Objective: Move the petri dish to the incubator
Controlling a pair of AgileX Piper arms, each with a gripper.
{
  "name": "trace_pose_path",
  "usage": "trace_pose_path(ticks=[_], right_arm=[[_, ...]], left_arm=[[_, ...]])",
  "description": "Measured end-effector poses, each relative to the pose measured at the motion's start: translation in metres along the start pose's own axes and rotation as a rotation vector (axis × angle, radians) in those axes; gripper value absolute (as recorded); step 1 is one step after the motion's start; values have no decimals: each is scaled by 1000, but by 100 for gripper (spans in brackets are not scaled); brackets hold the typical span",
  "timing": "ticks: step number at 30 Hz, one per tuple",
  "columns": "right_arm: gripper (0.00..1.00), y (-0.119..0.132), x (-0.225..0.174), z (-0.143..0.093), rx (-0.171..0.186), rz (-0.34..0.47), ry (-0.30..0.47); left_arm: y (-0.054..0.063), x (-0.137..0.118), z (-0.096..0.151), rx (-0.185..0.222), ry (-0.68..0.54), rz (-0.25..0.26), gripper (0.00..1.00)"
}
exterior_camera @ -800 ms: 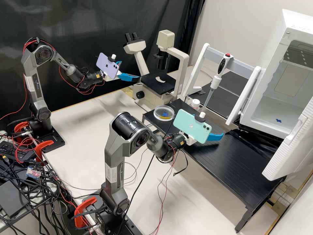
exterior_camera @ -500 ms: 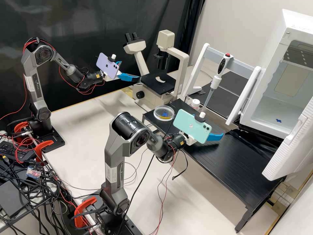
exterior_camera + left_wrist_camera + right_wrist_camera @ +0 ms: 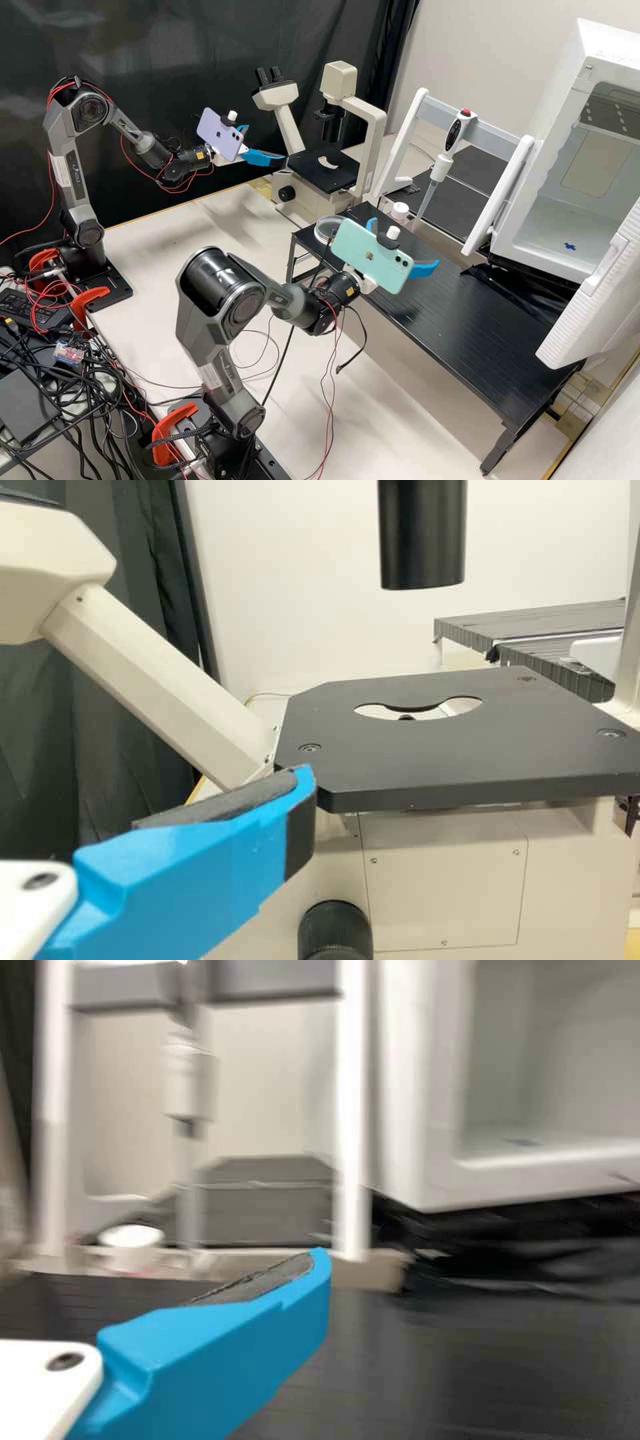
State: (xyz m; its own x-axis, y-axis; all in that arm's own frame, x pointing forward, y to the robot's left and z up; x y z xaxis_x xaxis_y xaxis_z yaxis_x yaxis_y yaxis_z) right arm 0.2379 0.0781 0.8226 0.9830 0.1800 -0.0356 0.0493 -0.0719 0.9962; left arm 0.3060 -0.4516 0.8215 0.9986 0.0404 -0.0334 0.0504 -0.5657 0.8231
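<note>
- Getting the dish (image 3: 325,230) seems the step in hand; it lies flat on the bench (image 3: 467,333), at the end near the microscope (image 3: 325,170), partly behind the phone (image 3: 372,257) in the high view.
- The right hand (image 3: 404,244) is the nearer one, above the same bench, its fingers spread well apart with nothing seen between them.
- From that hand the dish lies off to the robot's left; the incubator (image 3: 567,223), its door (image 3: 597,297) swung wide, lies the opposite way, to the right and farther forward.
- So the next move likely calls for a swing leftward and down, then a carry back across.
- The dish is round, with no long axis to match, so the approach should matter more than the turn of the wrist; a low, off-centre grip could push it along.
- The left hand (image 3: 267,143), by the microscope, has its fingers parted, nothing seen in them, and is farther from the dish.
</note>
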Motion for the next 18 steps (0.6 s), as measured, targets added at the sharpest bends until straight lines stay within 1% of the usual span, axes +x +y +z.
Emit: trace_pose_path(ticks=[1, 2, 4, 6, 9, 11, 14, 18], right_arm=[[100, -3, -2, -3, -1, -10, 16], [100, -10, -4, -10, -7, -30, 46], [100, -21, -7, -19, -23, -59, 78], [100, -29, -9, -25, -34, -78, 88], [100, -46, -10, -31, -50, -128, 105], [100, -57, -10, -33, -64, -159, 105], [100, -71, -9, -30, -80, -206, 87], [100, -79, -5, -27, -77, -224, 59]], left_arm=[[0, 0, 0, 0, 0, 0, 100], [0, 0, 0, 0, 0, 0, 100], [0, 0, 0, 0, 0, 0, 100], [0, 0, 0, 0, 0, 0, 100], [0, 0, 0, 0, 0, 0, 100], [0, 0, 0, 0, 0, 0, 100], [0, 0, 0, 0, 0, 0, 100], [0, 0, 0, 0, 0, 0, 100]])
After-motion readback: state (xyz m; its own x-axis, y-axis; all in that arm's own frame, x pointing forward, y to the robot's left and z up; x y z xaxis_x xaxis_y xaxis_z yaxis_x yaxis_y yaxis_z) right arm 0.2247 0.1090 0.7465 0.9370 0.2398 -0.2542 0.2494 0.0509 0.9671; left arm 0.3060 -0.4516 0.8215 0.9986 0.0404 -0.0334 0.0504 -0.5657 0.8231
